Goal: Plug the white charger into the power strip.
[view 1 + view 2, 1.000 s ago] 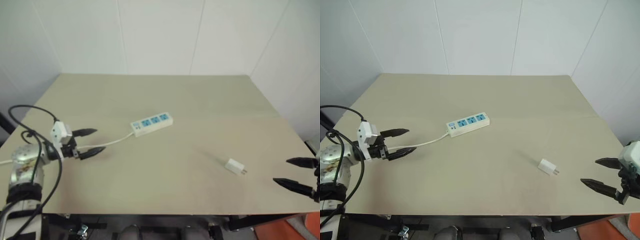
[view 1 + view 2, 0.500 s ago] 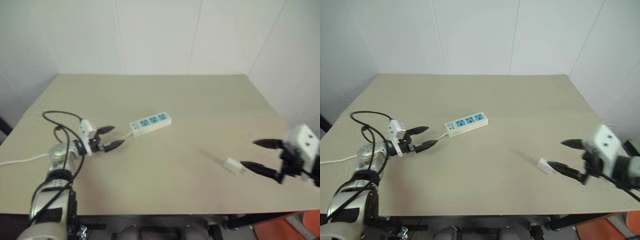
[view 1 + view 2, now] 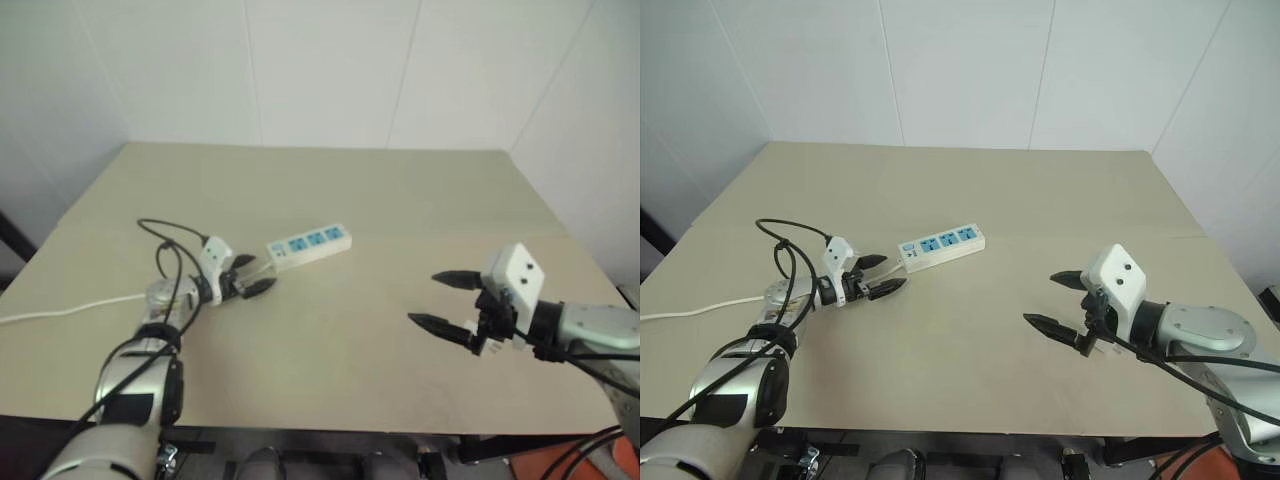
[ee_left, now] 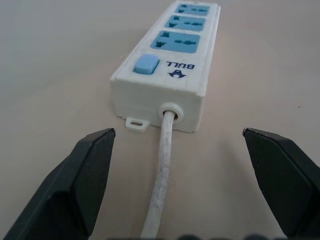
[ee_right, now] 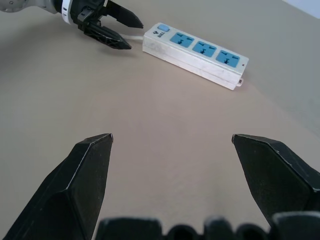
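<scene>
Tabletop (image 3: 970,340): white charger (image 3: 1098,342) mostly hidden behind right pincer (image 3: 1057,300)

The power strip (image 4: 167,65) carries the brand word "BULL" in dark blue capitals on its white top face, next to the blue switch (image 4: 146,64), with a small logo mark just beside it
</scene>
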### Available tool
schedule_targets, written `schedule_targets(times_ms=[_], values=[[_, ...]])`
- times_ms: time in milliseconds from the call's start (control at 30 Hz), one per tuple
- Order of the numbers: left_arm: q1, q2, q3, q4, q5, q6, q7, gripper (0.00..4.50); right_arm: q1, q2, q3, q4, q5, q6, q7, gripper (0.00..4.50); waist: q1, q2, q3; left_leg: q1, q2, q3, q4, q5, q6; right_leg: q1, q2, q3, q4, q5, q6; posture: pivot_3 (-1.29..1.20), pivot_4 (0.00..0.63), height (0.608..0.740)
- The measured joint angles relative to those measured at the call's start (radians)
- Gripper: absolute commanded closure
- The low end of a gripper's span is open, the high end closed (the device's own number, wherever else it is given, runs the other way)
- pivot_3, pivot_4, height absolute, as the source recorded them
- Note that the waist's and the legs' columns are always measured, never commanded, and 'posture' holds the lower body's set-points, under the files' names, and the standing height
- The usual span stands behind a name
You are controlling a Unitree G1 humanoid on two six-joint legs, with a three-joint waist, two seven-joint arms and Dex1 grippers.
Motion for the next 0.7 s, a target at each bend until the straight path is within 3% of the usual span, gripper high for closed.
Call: schedule_targets(times_ms=[433, 700], values=[[-0.017, -0.037, -0.002, 0.011, 0.049, 0.036, 0.073, 4.40, -0.001, 0.038, 0.040, -0.023, 0.000, 0.004, -0.078, 0.00, -0.001, 0.000, 0.000, 0.003, 0.000, 0.000, 0.000, 0.000, 0.000, 0.002, 0.000, 0.000, 0.001, 0.000, 0.000, 0.00, 0.150, 0.740], [-0.018, -0.027, 0.002, 0.008, 0.048, 0.032, -0.006, 4.46, 0.000, 0.042, 0.069, -0.026, -0.003, 0.004, -0.101, 0.00, -0.001, 0.000, 0.000, 0.002, 0.000, 0.000, 0.000, 0.000, 0.000, 0.002, 0.000, 0.000, 0.000, 0.000, 0.000, 0.00, 0.150, 0.740]])
